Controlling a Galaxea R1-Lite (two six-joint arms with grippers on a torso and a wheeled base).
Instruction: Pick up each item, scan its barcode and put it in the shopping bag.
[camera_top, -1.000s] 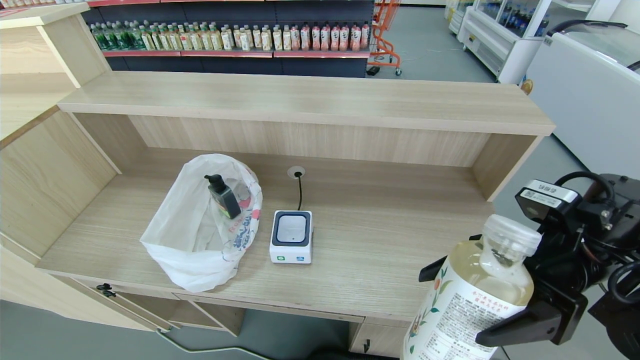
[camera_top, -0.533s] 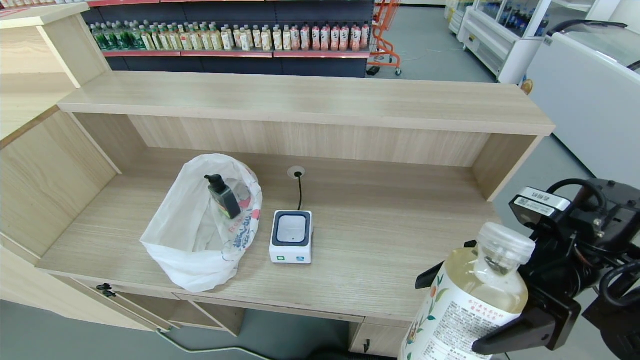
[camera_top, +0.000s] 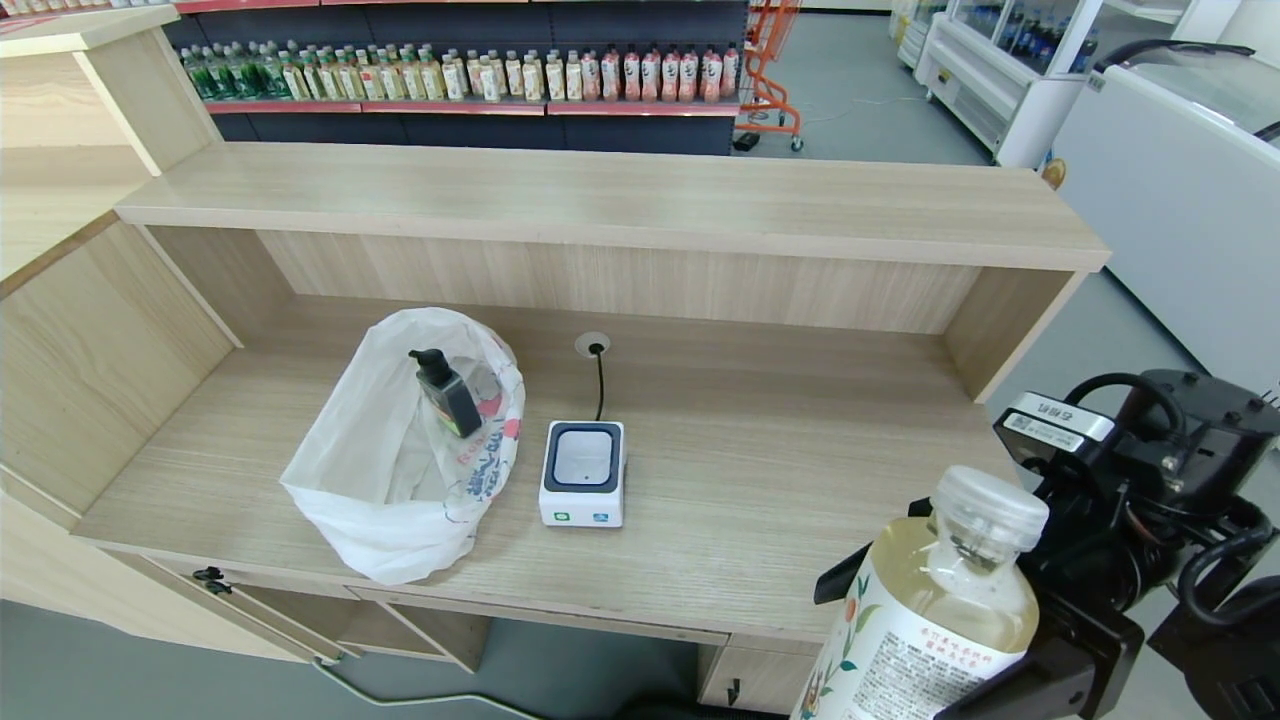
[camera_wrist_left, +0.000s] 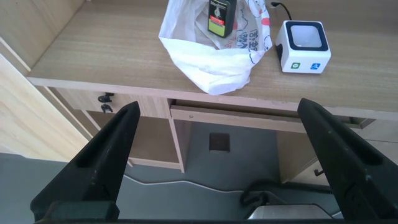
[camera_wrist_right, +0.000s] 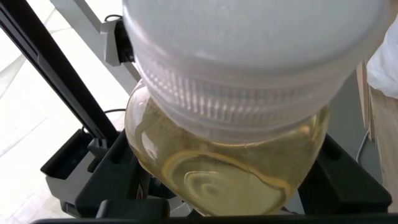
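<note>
My right gripper (camera_top: 915, 645) was clamped on the clear plastic bottle of pale yellow drink (camera_top: 950, 590), its black fingers pressing either side of the printed white label below the translucent screw cap. I held the bottle roughly upright, in the air off the right front corner of the light wooden tabletop (camera_top: 780, 470) and well apart from the scanner. My left gripper (camera_wrist_left: 219, 118) hung with its fingers spread wide and nothing between them, out in front of the tabletop's front edge and higher than it. On the tabletop sat the white plastic shopping bag (camera_top: 380, 470), its mouth gaping, with a dark pump-top bottle (camera_top: 450, 395) leaning inside. Just beside the bag, on its right, stood the small white box scanner with a dark-framed window (camera_top: 583, 472), facing up, and a black cable (camera_top: 599, 385) ran from its back to a round hole in the tabletop.
</note>
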